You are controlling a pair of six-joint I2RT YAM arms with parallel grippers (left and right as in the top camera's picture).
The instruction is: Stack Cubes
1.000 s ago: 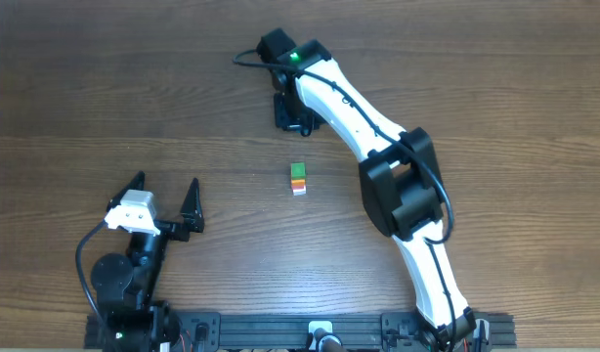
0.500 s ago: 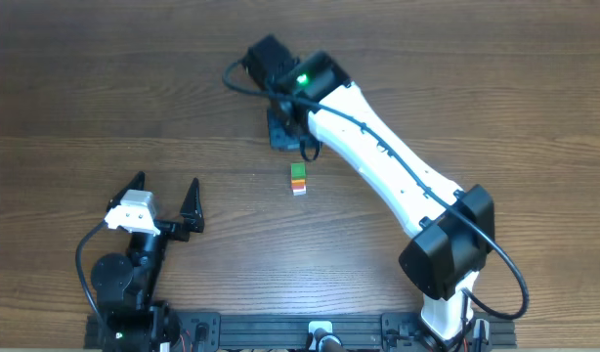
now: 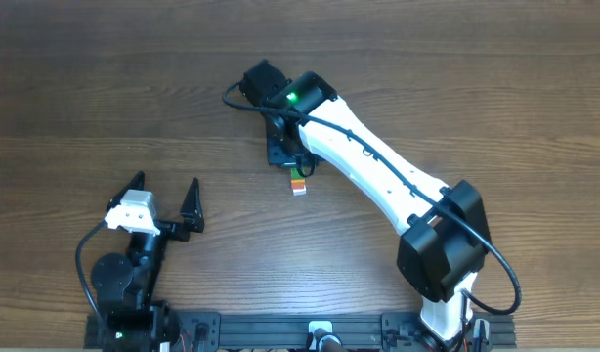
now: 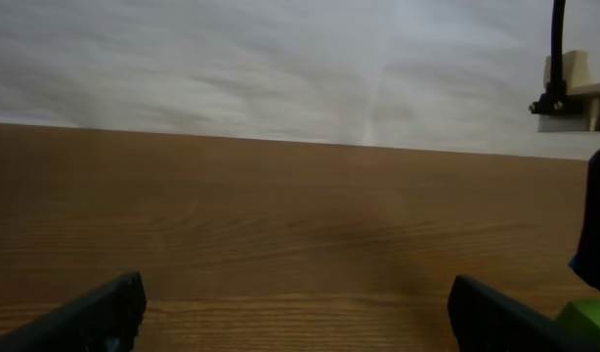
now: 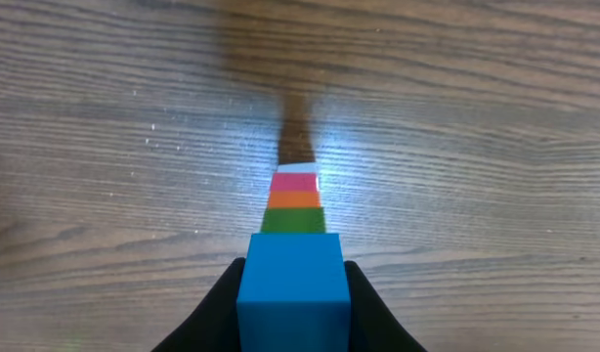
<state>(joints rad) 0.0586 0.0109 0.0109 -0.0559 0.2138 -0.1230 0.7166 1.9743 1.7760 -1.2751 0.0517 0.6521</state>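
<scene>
Behind the right tool's blue cube, the stack is half-hidden.

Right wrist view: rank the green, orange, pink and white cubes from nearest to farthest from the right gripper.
1. green cube: top of the stack, next to the blue cube that the right gripper holds.
2. orange cube: directly under the green one.
3. pink cube: under the orange one.
4. white cube: bottom of the stack, on the table.

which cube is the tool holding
The blue cube, gripped in the right tool; the green cube, orange cube, pink cube and white cube sit stacked on the table.
</scene>
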